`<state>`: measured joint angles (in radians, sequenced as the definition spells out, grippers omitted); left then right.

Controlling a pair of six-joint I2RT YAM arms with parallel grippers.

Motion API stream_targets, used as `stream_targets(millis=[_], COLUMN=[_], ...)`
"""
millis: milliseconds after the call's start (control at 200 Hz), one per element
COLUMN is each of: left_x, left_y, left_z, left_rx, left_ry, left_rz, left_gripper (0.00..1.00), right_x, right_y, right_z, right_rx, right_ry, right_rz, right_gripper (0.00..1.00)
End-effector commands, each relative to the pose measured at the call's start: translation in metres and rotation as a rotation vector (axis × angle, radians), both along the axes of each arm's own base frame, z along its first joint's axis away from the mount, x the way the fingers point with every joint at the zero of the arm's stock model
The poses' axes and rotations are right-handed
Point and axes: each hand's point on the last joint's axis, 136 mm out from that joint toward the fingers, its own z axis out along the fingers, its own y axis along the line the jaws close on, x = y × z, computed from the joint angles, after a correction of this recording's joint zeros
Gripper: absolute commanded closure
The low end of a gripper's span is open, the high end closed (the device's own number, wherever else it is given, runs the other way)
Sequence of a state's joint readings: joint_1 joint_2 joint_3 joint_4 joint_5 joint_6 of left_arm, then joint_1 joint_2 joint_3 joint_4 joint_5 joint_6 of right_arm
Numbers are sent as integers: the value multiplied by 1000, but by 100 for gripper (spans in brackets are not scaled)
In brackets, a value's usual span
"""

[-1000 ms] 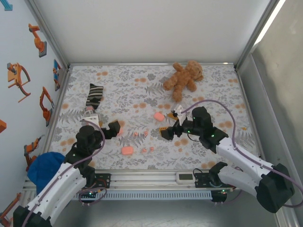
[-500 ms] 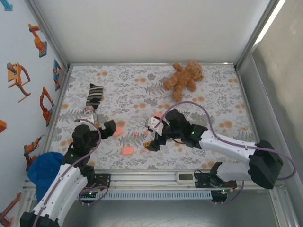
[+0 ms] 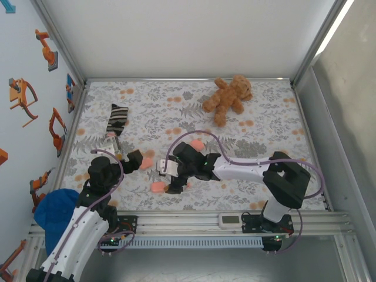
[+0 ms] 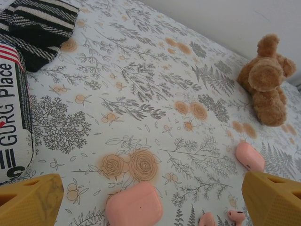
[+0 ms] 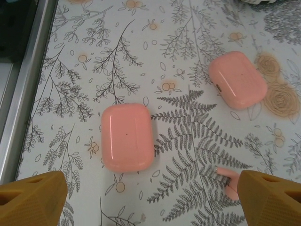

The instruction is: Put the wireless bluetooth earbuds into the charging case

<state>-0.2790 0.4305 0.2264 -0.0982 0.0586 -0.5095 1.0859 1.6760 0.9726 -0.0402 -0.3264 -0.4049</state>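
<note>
right end effector (image 5: 150, 190) has its fingers spread wide with nothing between them, hovering over the floral-print cloth (image 5: 155, 42) on the table. A rounded salmon-pink plastic charging case (image 5: 128, 136), lid closed, lies flat just ahead of it, roughly centred between the fingers. Its long axis runs away from the wrist camera, so I'd expect the fingers to close across the short side. The right arm is clearly the nearer one for this case. One tiny salmon-pink earbud nub (image 5: 226, 177) sits just inside the finger at the right of the wrist view, partly hidden. A second closed pink case (image 5: 237, 80) lies further out, tilted. It sits low between the fingers of the left end effector (image 4: 151, 188), also fully apart and empty. Two more earbud nubs (image 4: 207, 219) lie just right of it on the cloth. Cases look glossy and rounded, likely slippery. No lid is open, so no earbud is seated.
</note>
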Motion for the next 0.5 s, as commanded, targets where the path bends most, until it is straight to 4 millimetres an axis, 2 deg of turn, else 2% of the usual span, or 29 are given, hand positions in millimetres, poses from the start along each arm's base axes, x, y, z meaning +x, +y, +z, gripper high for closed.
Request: stream_targets(millis=[0, 195, 496], left_x=[-2, -2, -1], left_y=[6, 6, 6], left_z=[-7, -5, -5], left_rx=[1, -1, -8], left_ry=[26, 24, 28], left_rz=[30, 29, 33], left_gripper=[4, 4, 4], right_x=[-9, -14, -16], right_y=[12, 23, 25], right_z=[-8, -26, -46], right_rx=[-33, -91, -146], right_ry=[-18, -32, -18], right_rz=[62, 93, 107], right_gripper=[9, 9, 13])
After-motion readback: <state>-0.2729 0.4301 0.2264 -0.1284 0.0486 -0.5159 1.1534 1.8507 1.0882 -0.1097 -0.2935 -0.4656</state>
